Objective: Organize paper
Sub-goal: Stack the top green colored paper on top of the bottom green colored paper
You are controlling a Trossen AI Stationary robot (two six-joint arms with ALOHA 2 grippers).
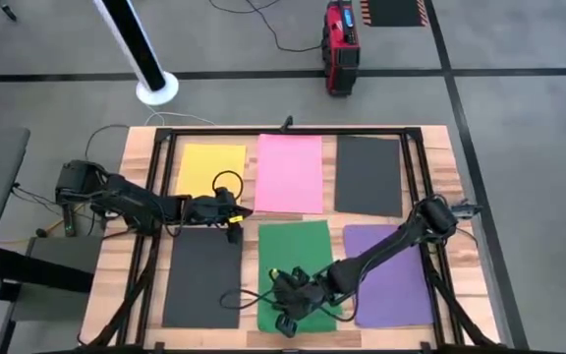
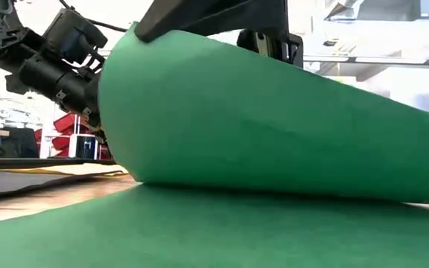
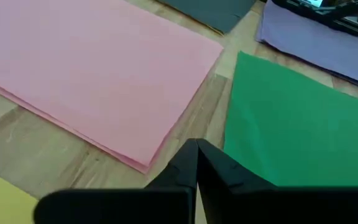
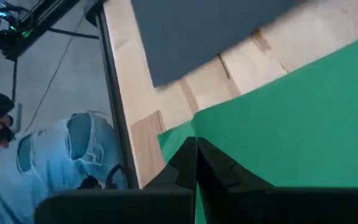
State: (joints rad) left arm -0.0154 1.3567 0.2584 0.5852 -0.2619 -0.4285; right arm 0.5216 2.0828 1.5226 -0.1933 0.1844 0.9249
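Paper lies in six separate places across the surface [image 1: 430,138], some sheets layered. The right gripper [image 1: 285,320], at 6 o'clock, pinches the green sheet [image 1: 298,251], curling it up. The left gripper [image 1: 232,228], fingers pressed together, waits near centre.

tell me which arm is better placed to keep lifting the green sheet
Right. The right end effector is at the near edge of the green sheet, fingers closed on it, and the low view shows that edge curled up. The left end effector, also closed, sits beside the sheet's far left corner.
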